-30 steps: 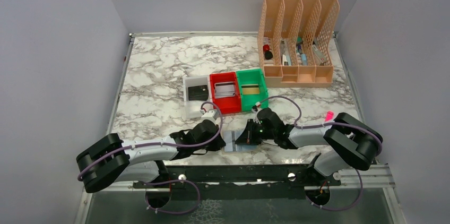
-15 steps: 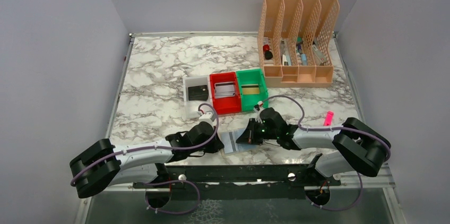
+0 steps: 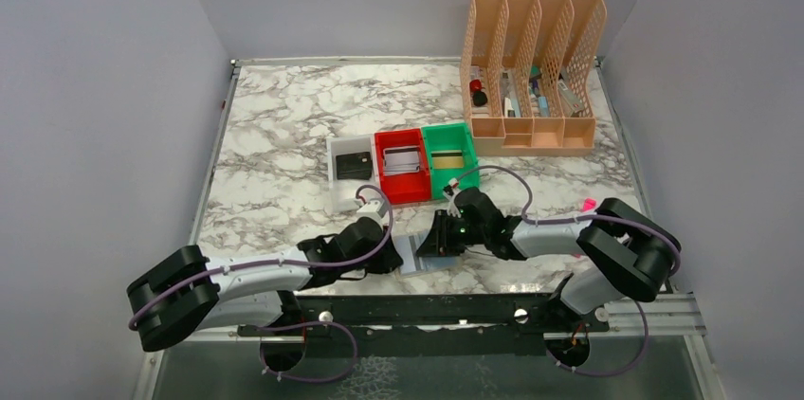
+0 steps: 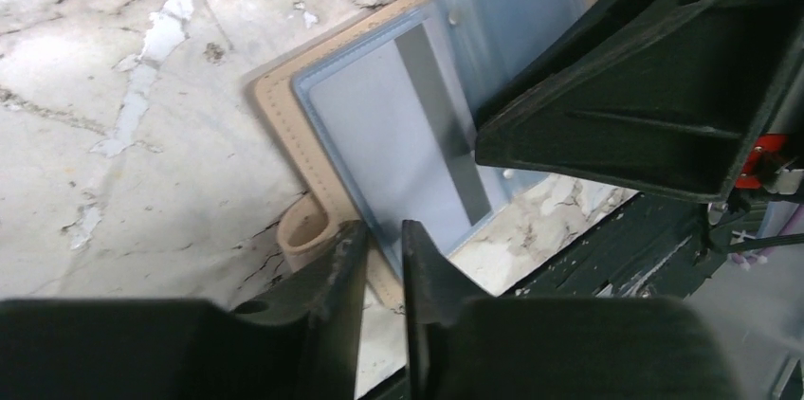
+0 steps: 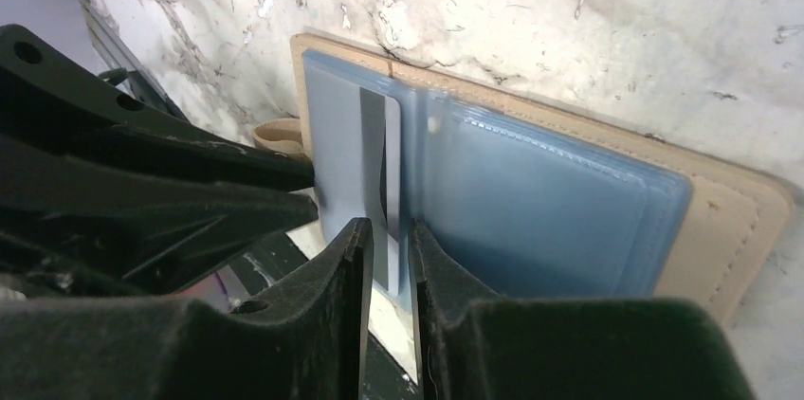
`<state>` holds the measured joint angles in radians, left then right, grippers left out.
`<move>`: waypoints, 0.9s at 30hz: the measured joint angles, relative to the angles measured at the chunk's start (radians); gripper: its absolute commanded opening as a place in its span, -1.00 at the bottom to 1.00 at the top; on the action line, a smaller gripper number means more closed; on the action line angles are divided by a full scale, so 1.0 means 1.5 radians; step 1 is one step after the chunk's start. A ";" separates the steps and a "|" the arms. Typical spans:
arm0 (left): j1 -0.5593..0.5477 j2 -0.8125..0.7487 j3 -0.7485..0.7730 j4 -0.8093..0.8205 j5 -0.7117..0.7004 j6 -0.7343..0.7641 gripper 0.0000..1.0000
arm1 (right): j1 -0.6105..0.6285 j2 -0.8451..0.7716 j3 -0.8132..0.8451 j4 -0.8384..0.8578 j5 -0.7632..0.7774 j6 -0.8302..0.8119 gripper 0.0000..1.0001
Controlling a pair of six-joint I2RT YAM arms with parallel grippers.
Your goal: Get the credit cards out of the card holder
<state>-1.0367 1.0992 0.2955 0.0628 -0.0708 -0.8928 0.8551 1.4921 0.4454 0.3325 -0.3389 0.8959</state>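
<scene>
The card holder [image 3: 424, 256] lies open on the marble by the near edge, tan outside [image 4: 270, 111] with blue-grey sleeves [image 5: 569, 201]. A silvery grey credit card [image 4: 379, 135] with a dark stripe sits in its left sleeve [image 5: 337, 154]. My left gripper [image 4: 384, 229] straddles the holder's near-left corner beside the snap tab [image 4: 303, 229], jaws a narrow gap apart. From the other side my right gripper [image 5: 387, 227] straddles the card's edge at the fold, also slightly open. In the top view the left gripper [image 3: 393, 256] and right gripper [image 3: 438, 244] almost meet over the holder.
Behind the holder stand a white tray [image 3: 334, 177] with a black card, a red tray [image 3: 406, 193] with a grey card and a green tray [image 3: 429, 146] with a tan one. A peach file organiser [image 3: 531, 68] is at the back right. A pink item [image 3: 588, 204] lies right.
Both grippers' jaws have parted a little from shut. The right gripper stayed put over the holder; the left arm shifted a little.
</scene>
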 measured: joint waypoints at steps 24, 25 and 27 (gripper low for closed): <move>0.001 0.063 0.036 0.009 0.008 0.010 -1.00 | -0.015 0.024 -0.030 0.081 -0.057 0.030 -0.69; 0.001 0.064 0.036 0.010 0.008 0.009 -1.00 | -0.015 0.021 -0.032 0.081 -0.057 0.030 -0.68; 0.001 0.064 0.036 0.010 0.007 0.007 -1.00 | -0.015 0.016 -0.034 0.081 -0.058 0.031 -0.61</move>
<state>-1.0359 1.1954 0.3500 0.0784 -0.0605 -0.8829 0.8322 1.5162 0.3950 0.4545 -0.4267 0.9421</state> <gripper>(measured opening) 0.008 0.158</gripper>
